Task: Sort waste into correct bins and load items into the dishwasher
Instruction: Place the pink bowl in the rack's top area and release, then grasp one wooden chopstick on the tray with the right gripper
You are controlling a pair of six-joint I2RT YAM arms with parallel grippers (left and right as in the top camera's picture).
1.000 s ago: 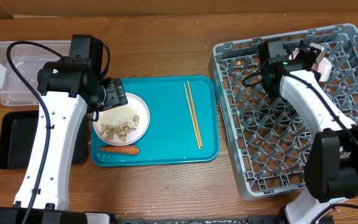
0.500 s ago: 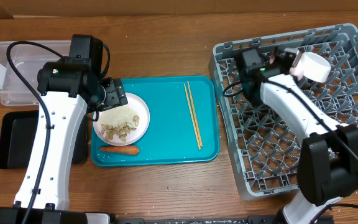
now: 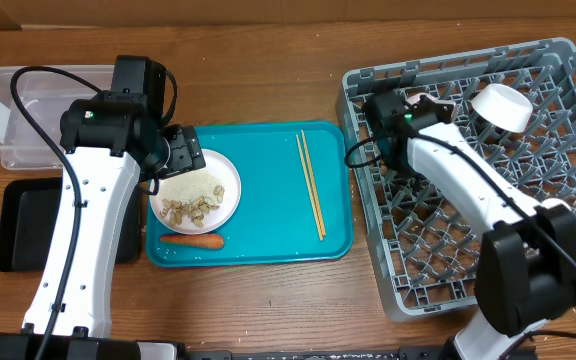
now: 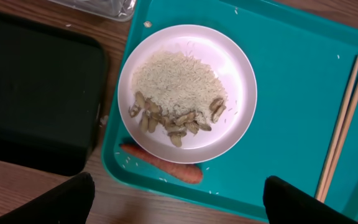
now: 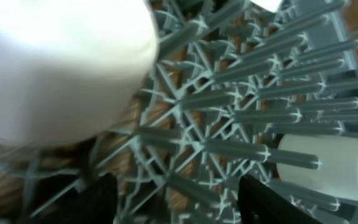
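Carrot point(image 3: 192, 240): lies on the teal tray point(image 3: 268, 205) at its near edge, just beside the plate and not on it.
Plate point(image 3: 230, 172): on the tray's left part, carrying rice and peanuts (the peanuts heaped toward the carrot side).
Left gripper point(image 3: 182, 154): hangs over the plate's far rim, its fingers point(image 4: 67, 200) spread apart with nothing between them.
Chopsticks point(image 3: 311, 185): a pair lying side by side on the tray's right part, well apart from the plate.
Black bin point(image 3: 23, 225): left of the tray, touching or nearly touching it.
Clear bin point(image 3: 28, 110): beyond the black one.
Dish rack point(image 3: 528, 48): right of the tray.
Right gripper point(image 3: 430, 102): low over the rack's far left corner, fingers apart and holding nothing.
White bowl point(image 3: 500, 106): rests in the rack's far rows, just clear of that gripper.
Step in hand: probably clearing the food waste, the bowl looking loaded.
Doing it well: pinch the plate by bare rim and keep it level until it is over a bin. Otherwise rice will likely spill. Take the carrot across its middle.
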